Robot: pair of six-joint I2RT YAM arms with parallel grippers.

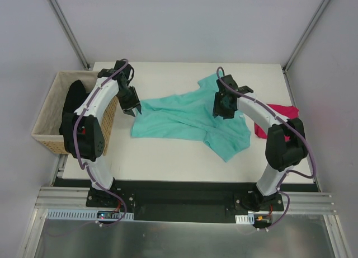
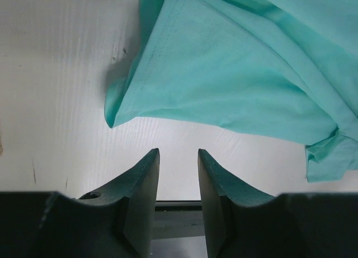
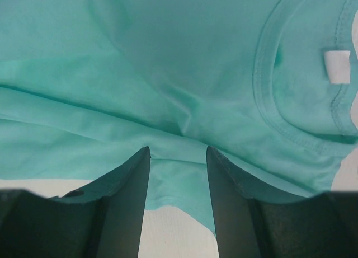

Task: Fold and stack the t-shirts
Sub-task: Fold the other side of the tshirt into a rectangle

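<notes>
Teal t-shirt (image 1: 184,119) is lying crumpled, no fold yet; pink t-shirt (image 1: 278,113) waiting. Left gripper (image 2: 178,153), right gripper (image 3: 178,150) hovering part-open, both w/o cloth.

A white table (image 1: 168,157) lies under the left claw (image 1: 132,109) and the right claw (image 1: 224,111). Beyond both claws stand pale grey walls (image 1: 184,23), with 2 slanted metal struts (image 1: 67,28) at the far corners. Left of the left claw, a tan woven basket (image 1: 47,140) sits against the table's edge. Behind the claws run an aluminium rail (image 1: 61,201) and a shiny metal sheet (image 1: 168,241). Light is soft and even.
</notes>
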